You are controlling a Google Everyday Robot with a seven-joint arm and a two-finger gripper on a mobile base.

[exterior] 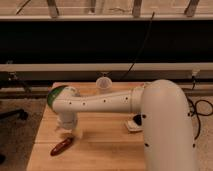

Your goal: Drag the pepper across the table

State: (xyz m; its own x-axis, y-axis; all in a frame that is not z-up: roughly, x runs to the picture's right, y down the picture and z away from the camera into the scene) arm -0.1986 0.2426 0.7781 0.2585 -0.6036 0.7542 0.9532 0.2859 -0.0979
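The small dark red pepper (pixel 61 146) lies on the light wooden table (pixel 100 150) near its front left. My white arm reaches from the right across the table to the left. My gripper (pixel 66 131) hangs down at the arm's left end, just above and behind the pepper. A green bowl (pixel 55 93) sits behind the arm's left end, partly hidden by it.
A small clear cup (pixel 103 83) stands at the table's back edge. A dark and white object (pixel 134 123) lies on the table by the arm's big elbow. A dark wall with rails runs behind. An office chair base (pixel 10 116) shows on the left floor.
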